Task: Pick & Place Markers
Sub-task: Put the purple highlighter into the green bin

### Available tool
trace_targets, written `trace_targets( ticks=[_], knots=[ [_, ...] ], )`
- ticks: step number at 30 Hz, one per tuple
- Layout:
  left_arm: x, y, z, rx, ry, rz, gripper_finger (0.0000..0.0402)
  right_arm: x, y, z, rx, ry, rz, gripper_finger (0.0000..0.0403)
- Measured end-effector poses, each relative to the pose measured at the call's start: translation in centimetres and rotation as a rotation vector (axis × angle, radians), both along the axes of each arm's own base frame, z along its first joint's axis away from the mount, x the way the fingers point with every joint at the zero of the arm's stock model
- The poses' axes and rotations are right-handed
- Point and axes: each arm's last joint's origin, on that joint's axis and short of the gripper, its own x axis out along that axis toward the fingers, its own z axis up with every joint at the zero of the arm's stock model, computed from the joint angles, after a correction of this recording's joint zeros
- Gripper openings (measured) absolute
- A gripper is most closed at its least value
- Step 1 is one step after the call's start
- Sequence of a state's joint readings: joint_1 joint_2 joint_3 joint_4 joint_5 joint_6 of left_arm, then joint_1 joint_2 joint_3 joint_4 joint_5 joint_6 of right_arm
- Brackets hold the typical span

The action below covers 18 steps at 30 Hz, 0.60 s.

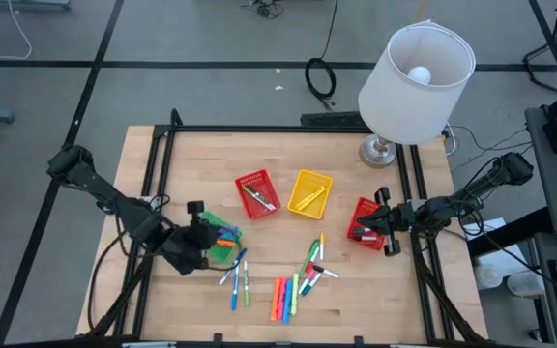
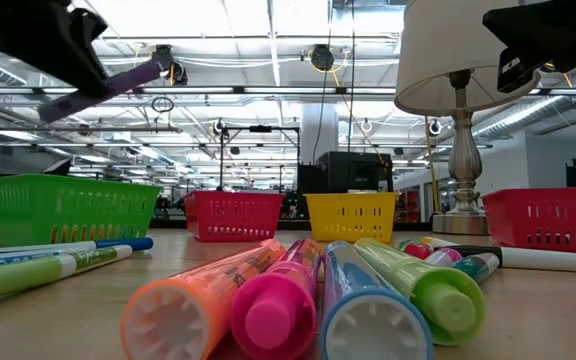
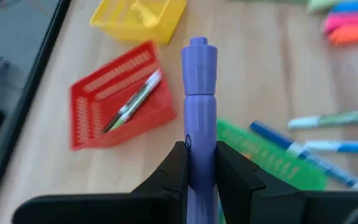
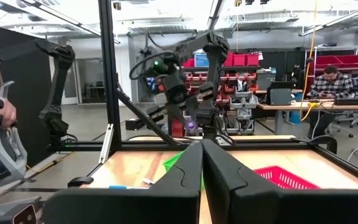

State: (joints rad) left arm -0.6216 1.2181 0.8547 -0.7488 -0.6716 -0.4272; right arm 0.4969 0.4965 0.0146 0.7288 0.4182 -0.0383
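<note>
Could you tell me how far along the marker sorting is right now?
Early. A few markers already lie in the left red basket and yellow basket. The left gripper holds a purple marker above the green basket. The right gripper waits, shut. A dozen or so loose markers remain.

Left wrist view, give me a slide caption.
Left end effector shut on a purple marker above a red basket holding one marker.

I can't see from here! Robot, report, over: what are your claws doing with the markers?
Left gripper shut on purple marker, held above the green basket. Right gripper shut, empty, over the right-hand red basket. More markers loose on the table. Nothing blocking.
</note>
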Motion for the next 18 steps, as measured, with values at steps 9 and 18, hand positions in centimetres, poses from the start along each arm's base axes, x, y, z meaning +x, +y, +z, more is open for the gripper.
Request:
trace_targets(
  ticks=[9,18],
  knots=[
    [1.6,0.8,1.5,-0.03,0.334,-0.02,0.0056,0.0,0.0,-0.1,-0.004,0.004,0.003,0.0],
    [3.0,1.1,-1.0,-0.054,0.508,0.019,0.0056,0.0,0.0,-0.1,-0.006,0.004,0.003,0.0]
  ],
)
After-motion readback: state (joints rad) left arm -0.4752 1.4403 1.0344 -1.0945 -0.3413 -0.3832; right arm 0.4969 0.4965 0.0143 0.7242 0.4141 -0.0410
